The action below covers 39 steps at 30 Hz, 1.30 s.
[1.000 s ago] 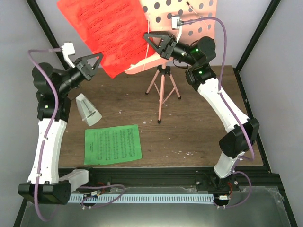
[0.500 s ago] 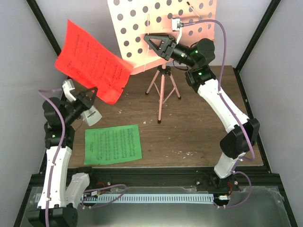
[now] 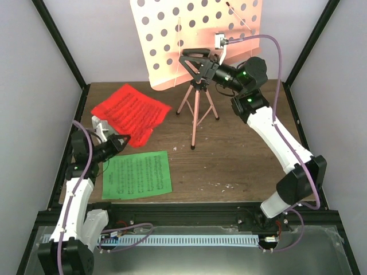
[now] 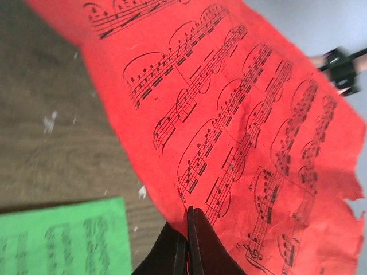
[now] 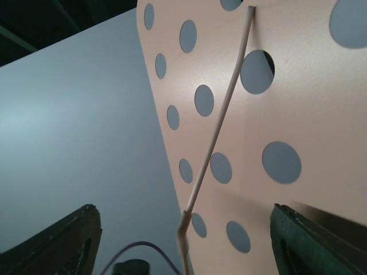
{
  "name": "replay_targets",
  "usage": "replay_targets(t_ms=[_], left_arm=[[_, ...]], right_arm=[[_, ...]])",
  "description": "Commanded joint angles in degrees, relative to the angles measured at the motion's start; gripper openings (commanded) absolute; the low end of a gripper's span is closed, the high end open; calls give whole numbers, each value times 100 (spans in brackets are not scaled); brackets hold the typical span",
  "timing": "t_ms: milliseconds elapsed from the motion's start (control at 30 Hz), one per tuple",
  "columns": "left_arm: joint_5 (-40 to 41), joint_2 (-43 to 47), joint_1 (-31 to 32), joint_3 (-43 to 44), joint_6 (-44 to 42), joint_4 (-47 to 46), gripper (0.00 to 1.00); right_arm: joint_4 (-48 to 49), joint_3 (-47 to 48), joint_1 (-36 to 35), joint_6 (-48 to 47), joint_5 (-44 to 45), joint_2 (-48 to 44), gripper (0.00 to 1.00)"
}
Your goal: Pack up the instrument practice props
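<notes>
The red page [image 3: 129, 112] of music is on the far left side of the table [image 3: 241, 160], low over the wood. Its near edge is pinched in the left gripper [image 4: 187, 215], whose fingers are shut tight on the paper. The green page [image 3: 137, 175] lies flat just nearer than that, close to the gripper. The pink music stand [image 3: 195, 40] stands on its three legs at the far middle, its board full of holes. The right gripper [image 3: 192, 60] is up by the low part of that board, its fingers wide apart and holding nothing.
</notes>
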<state>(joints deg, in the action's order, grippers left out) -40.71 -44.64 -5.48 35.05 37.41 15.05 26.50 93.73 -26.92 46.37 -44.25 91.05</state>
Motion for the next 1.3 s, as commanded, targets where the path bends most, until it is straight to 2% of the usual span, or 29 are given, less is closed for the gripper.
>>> replay_targets(t_ms=[0, 200, 433, 633, 700, 900, 1000, 1133, 1267], left_arm=[[-306, -244, 38, -245, -742, 571, 0], [65, -688, 68, -383, -1063, 845, 0], [213, -1220, 73, -453, -977, 733, 2], [134, -1519, 73, -606, -601, 464, 13], [140, -1520, 73, -656, -547, 392, 18], [485, -1256, 75, -615, -511, 538, 53], [857, -984, 73, -446, -532, 766, 66], [1325, -560, 72, 8, -649, 1196, 77], [1842, -335, 73, 589, -1021, 1689, 81]], right_arm=[[-122, -329, 28, -421, 124, -526, 86], [-530, -753, 46, -986, 364, -1033, 99], [-1097, -1360, 51, -1693, 989, -1794, 100], [-1289, -1874, 55, -2078, 1490, -2365, 100], [-1379, -2004, 54, -2197, 1647, -2484, 100], [-1526, -2558, 55, -2561, 2222, -2836, 100], [-1623, -2907, 55, -2668, 2535, -3042, 100], [-1599, -3509, 62, -2676, 3046, -3341, 100], [-1746, -3942, 205, -2509, 3248, -3395, 100]])
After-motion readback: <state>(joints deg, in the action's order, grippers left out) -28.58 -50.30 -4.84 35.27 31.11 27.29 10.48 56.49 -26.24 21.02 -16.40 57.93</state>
